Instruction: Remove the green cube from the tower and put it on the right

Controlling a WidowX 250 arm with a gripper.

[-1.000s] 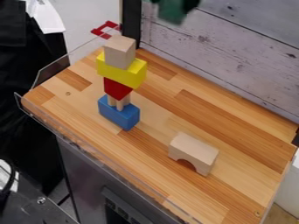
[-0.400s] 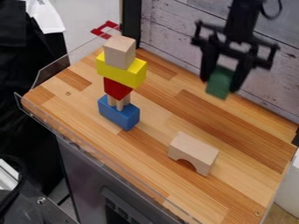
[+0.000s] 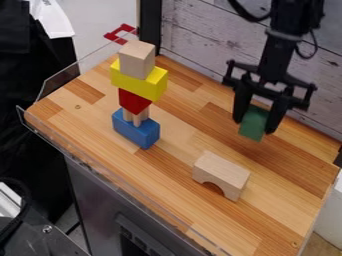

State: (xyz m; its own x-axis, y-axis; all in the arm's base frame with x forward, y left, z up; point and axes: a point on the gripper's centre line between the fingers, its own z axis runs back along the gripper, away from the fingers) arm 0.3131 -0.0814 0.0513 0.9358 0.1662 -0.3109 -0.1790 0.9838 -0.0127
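On the right side of the view, my gripper [image 3: 254,126] hangs over the back right part of the table, shut on the green cube [image 3: 254,123]. The cube's lower part sticks out below the fingers and looks to be above the wood. To the left stands the tower: a blue block [image 3: 136,129] at the base, small wooden pillars above it, then a red block [image 3: 133,101], a yellow block [image 3: 139,83] and a plain wooden cube [image 3: 137,60] on top.
A wooden arch block [image 3: 221,175] lies on the tabletop [image 3: 180,187], in front of the gripper. A whitewashed plank wall [image 3: 200,45] rises behind the table. Clear low panels run along the left and front edges.
The gripper has come in from the top edge with the green cube, moving right and then down toward the tabletop. The tower and the arch block have kept their places.
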